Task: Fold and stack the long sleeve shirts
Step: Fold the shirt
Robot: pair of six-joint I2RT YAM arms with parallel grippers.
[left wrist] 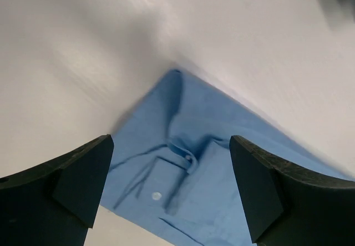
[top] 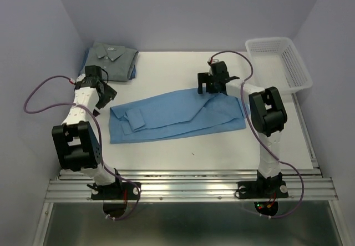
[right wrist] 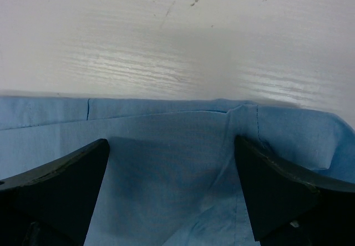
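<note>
The light blue long sleeve shirt (top: 177,115) lies folded lengthwise into a long strip across the middle of the table. The grey shirt (top: 111,60) lies folded at the back left. My left gripper (top: 105,97) is open and empty, just left of the blue shirt's hem end; its wrist view shows a cuff and a button (left wrist: 188,162) between the fingers (left wrist: 83,179). My right gripper (top: 213,85) is open and empty over the blue shirt's far edge (right wrist: 166,146), close above the cloth.
A white plastic mesh basket (top: 280,63) stands at the back right corner. A blue cloth edge shows under the grey shirt. Purple walls enclose the white table (top: 183,68) on three sides.
</note>
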